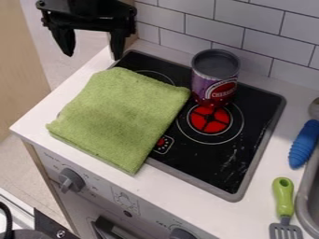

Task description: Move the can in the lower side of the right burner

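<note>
Evidently, the purple-and-red cylindrical can with a grey top point(215, 81) stands upright at the upper edge of the round, red-centred right burner point(210, 120), right of the frame's centre. It probably stands upright so it can be gripped around its sides; since it sits on the upper side, the task calls for a shift toward the bottom of the frame. The flat black glass stovetop with a grey rim point(215, 163) carries both it and the folded green cloth towel point(124, 112) at centre left. The towel partly covers the left burner ring point(159, 74), perhaps left there as clutter to work around.

At the upper left hangs the black two-finger gripper point(92, 56), its jaws apart with nothing between them, presumably to take the can's width.

Counted up: one can, one towel, two burners, one gripper. On the white bench point(181, 193), at right, lie one blue ridged handle point(304, 144) and one green-handled grey slotted spatula point(283, 196); two grey round knobs point(72, 179) line the front panel.
</note>
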Controlling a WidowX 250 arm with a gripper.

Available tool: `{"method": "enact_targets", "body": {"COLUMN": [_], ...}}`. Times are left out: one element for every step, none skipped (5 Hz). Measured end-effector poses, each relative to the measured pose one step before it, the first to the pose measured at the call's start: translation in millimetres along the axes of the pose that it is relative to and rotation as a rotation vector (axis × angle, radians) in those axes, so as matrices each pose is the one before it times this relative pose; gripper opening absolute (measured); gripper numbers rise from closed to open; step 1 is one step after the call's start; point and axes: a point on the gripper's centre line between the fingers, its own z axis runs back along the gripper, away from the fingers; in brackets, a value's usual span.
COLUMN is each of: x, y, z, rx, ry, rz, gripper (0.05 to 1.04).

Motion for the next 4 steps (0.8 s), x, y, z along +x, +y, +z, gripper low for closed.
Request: {"method": "enact_targets", "body": {"x": [-4.78, 7.16, 3.04, 8.00], "y": [-1.82, -22.47, -25.32, -14.64], "z": [-5.48, -6.90, -7.17, 1.60], "rx": [0.0056, 0.0041, -0.0318, -0.0783], "ry": [0.0199, -0.0578, -0.0164, -0.1069], "rz": [-0.0066, 0.0023, -0.0434, -0.0452], "gripper": [0.999, 0.999, 0.999, 0.999]}}
